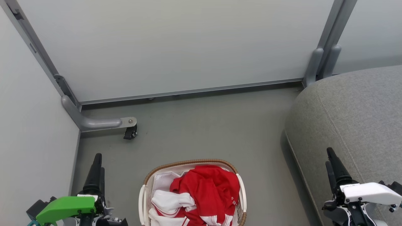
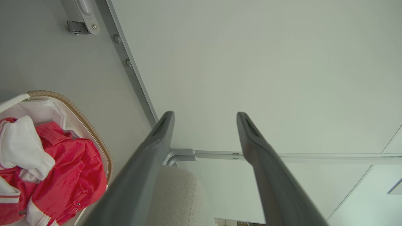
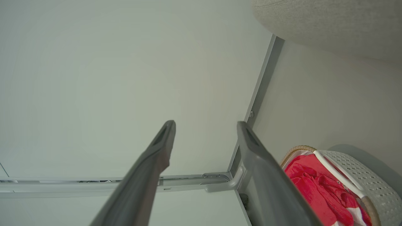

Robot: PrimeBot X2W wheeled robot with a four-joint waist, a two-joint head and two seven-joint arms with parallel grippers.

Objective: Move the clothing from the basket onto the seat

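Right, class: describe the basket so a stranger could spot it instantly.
Start at the big grey seat on the right. On the floor to its left stands an oval white basket. Its brown woven rim and the red-and-white clothing inside set it apart.

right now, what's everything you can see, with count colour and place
clothing: one heap, red with white panels, in the basket
basket: one, white with brown rim, on the floor, near centre
seat: one, grey, right of the basket
partition panels: three, pale grey, behind and at left
caster: one, black, on the floor, left of centre
left gripper: one, dark fingers, open, left of the basket
right gripper: one, dark fingers, open, by the seat
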